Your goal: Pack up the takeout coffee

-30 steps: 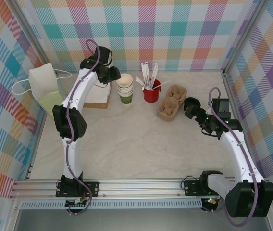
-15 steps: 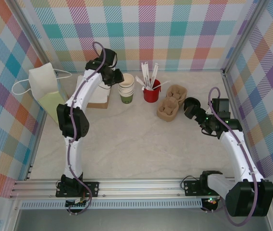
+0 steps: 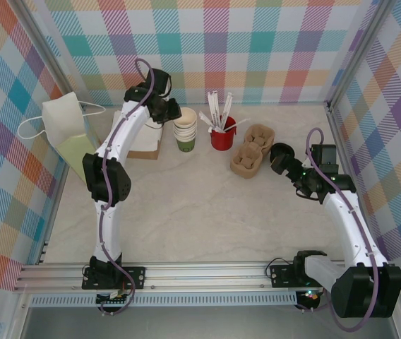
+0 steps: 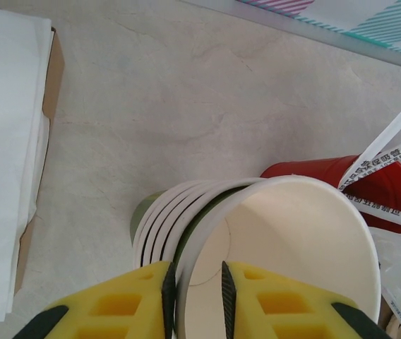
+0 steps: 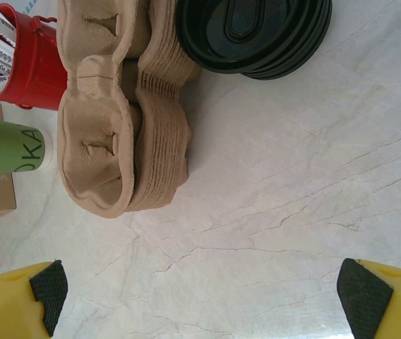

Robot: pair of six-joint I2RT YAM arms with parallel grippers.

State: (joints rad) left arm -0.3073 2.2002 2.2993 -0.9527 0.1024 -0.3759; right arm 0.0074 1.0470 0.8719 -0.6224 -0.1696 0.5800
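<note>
Where the stack (image 4: pixel 147 226) stands beside the red cup (image 4: pixel 306 173), the left gripper (image 4: pixel 195 293) straddles the rim of the top cup (image 4: pixel 292 247), jaws narrow, still closing on it, not yet gripping. The right gripper (image 5: pixel 202 288) hangs wide open and empty near the lids (image 5: pixel 253 32).

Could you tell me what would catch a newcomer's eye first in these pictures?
The left gripper is closing on the wall of the top cup on a stack of cream paper cups with green bands, at the far side of the table, beside a red plastic cup of stirrers. Further right lie brown cardboard cup carriers and a stack of round black plastic lids, with the right gripper wide open near them.
</note>
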